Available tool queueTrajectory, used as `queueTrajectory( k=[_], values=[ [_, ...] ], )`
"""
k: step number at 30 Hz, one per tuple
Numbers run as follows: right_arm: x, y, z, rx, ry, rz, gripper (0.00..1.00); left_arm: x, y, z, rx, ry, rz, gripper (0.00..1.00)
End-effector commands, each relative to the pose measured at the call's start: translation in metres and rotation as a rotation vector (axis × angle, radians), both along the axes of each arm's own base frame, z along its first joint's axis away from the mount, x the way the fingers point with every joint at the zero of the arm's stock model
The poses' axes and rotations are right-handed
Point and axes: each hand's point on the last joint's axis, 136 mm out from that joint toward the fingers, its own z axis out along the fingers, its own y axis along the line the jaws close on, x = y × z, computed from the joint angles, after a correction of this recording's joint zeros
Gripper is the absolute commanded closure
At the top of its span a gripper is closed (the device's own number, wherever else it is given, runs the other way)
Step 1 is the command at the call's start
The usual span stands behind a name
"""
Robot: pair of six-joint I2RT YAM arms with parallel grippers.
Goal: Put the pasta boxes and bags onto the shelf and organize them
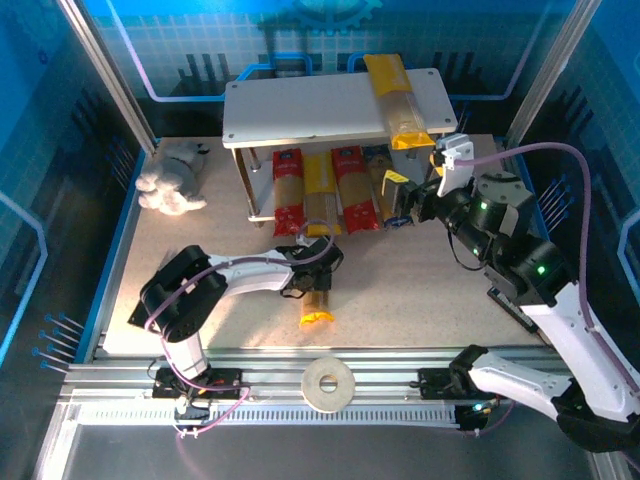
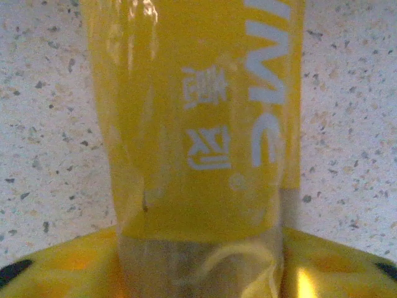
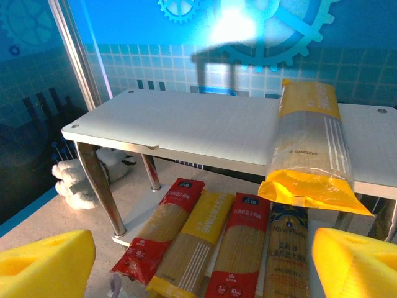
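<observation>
A yellow pasta pack (image 1: 317, 303) lies on the tabletop in front of the shelf (image 1: 300, 110). My left gripper (image 1: 308, 277) is down over its far end. In the left wrist view the yellow pack (image 2: 205, 124) runs between my yellow fingers (image 2: 56, 264), which are closing on its sides. Another yellow pack (image 1: 395, 100) lies on the top board at the right. On the lower board lie a red pack (image 1: 288, 190), a yellow pack (image 1: 320, 195), a second red pack (image 1: 355, 188) and a tan pack with a dark blue end (image 1: 380, 185). My right gripper (image 1: 412, 205) hovers open just right of them.
A white-grey plush toy (image 1: 172, 180) lies left of the shelf. A roll of tape (image 1: 329, 383) rests on the near rail. Blue enclosure walls and metal posts stand round the table. From the right wrist, the left half of the top board (image 3: 186, 124) is bare.
</observation>
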Motion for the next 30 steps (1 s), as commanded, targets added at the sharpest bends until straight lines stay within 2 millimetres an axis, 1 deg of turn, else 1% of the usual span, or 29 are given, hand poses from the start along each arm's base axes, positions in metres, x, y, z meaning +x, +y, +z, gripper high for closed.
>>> queueTrajectory(
  k=[1,4,8,11,14,17,18,20,22,24,25,26,27,28,30],
  values=[
    [-0.006,-0.005,0.014,0.053,-0.04,-0.011,0.09,-0.025,-0.013,-0.021,-0.067,0.12,-0.087,0.54],
    [-0.008,-0.006,0.015,0.061,-0.043,-0.011,0.09,-0.04,-0.01,-0.022,-0.083,0.163,-0.115,0.55],
    [-0.011,-0.007,0.018,0.078,-0.052,-0.006,0.09,-0.062,-0.005,-0.013,-0.09,0.217,-0.168,0.56],
    [-0.011,-0.007,0.019,0.087,-0.055,-0.003,0.09,-0.082,0.002,0.002,-0.079,0.251,-0.219,0.57],
    [-0.011,-0.005,0.02,0.093,-0.056,0.006,0.09,-0.101,0.008,0.022,-0.107,0.284,-0.257,0.58],
    [-0.011,-0.002,0.021,0.097,-0.054,0.014,0.09,-0.115,0.014,0.047,-0.13,0.282,-0.288,0.58],
    [-0.01,-0.002,0.02,0.095,-0.052,0.012,0.09,-0.118,0.016,0.059,-0.144,0.267,-0.297,0.58],
    [-0.008,-0.002,0.018,0.089,-0.048,0.005,0.09,-0.12,0.018,0.083,-0.176,0.22,-0.314,0.58],
    [-0.004,-0.002,0.014,0.074,-0.035,-0.006,0.09,-0.119,0.019,0.111,-0.216,0.155,-0.331,0.58],
    [-0.003,-0.002,0.01,0.065,-0.026,-0.014,0.09,-0.117,0.023,0.13,-0.241,0.103,-0.333,0.57],
    [-0.002,-0.002,0.008,0.064,-0.024,-0.014,0.09,-0.116,0.024,0.135,-0.248,0.088,-0.331,0.57],
    [-0.003,-0.001,0.007,0.065,-0.02,-0.01,0.09,-0.117,0.026,0.137,-0.249,0.085,-0.331,0.54],
    [-0.003,-0.001,0.007,0.067,-0.017,-0.009,0.09,-0.117,0.028,0.137,-0.239,0.09,-0.325,0.39],
    [-0.003,-0.001,0.006,0.067,-0.014,-0.01,0.09,-0.117,0.028,0.135,-0.233,0.095,-0.322,0.28],
    [-0.004,-0.002,0.004,0.064,-0.008,-0.014,0.09,-0.12,0.025,0.128,-0.228,0.105,-0.337,0.18]
  ],
)
